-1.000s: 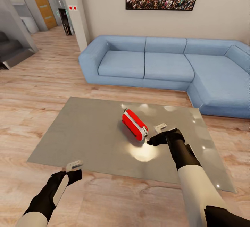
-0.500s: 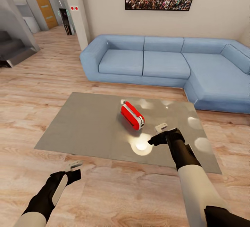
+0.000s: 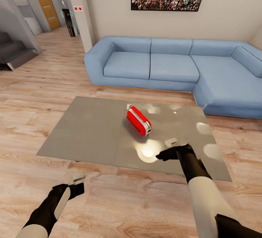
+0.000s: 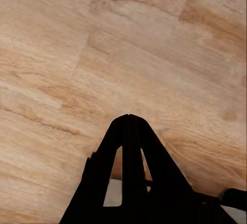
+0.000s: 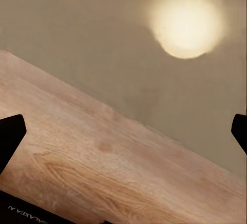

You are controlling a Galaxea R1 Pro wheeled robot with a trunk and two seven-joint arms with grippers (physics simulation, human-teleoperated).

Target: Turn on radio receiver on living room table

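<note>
Living room, wood floor, blue sofa [image 3: 163, 67] behind. Radio receiver [image 3: 138, 121] sits mid-table [image 3: 87, 129]. Right tool [image 3: 169, 150], released wide, hovers at the radio's 5 o'clock, near. Left tool [image 3: 75, 182] clenched over floor. Draw the right tool back, away from the radio; which side its dial face is on, can't tell.

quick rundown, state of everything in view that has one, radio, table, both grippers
radio receiver: lying on the table, near its middle, untouched by either gripper
table: glossy top carrying the radio and light reflections
left gripper: jaws shut, holding nothing, over the wood floor short of the table
right gripper: jaws open and empty, above the table's near edge, apart from the radio
sofa: unoccupied, behind the table
</note>
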